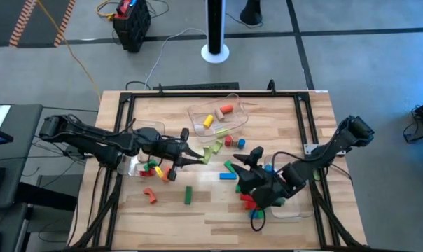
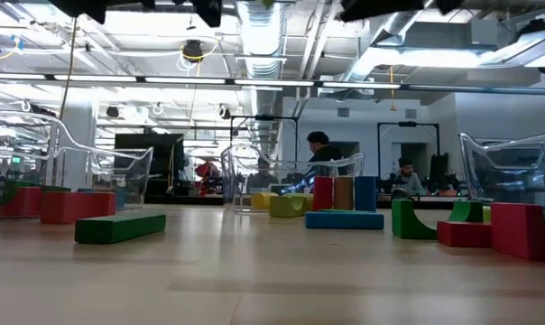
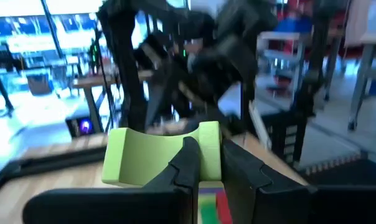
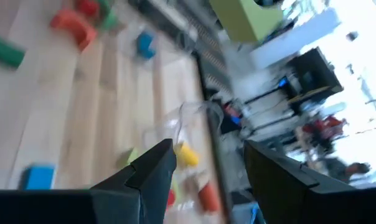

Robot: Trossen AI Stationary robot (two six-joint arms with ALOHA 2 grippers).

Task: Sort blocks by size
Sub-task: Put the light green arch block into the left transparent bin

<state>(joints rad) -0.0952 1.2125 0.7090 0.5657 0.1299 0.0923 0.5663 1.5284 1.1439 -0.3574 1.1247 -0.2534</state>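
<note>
left gripper (image 1: 197, 158) has its fingers clamped tight on a lime green arch block (image 3: 160, 155), lifted off the surface probably for binning, while right gripper (image 1: 255, 155) hangs open and empty.

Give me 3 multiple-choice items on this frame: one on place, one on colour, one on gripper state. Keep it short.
1. Where is the yellow block?
A. in the clear bin at the table's far side
B. in the right gripper
C. on the floor

2. What colour is the arch block in the left gripper?
A. purple
B. light green
C. red

3. How is the right gripper?
A. shut on a blue bar
B. out of view
C. open, empty

Key:
1 A: the yellow block lies inside the clear bin.
2 B: the left gripper is shut on the light green arch block.
3 C: the right gripper has spread fingers, nothing between.
</note>
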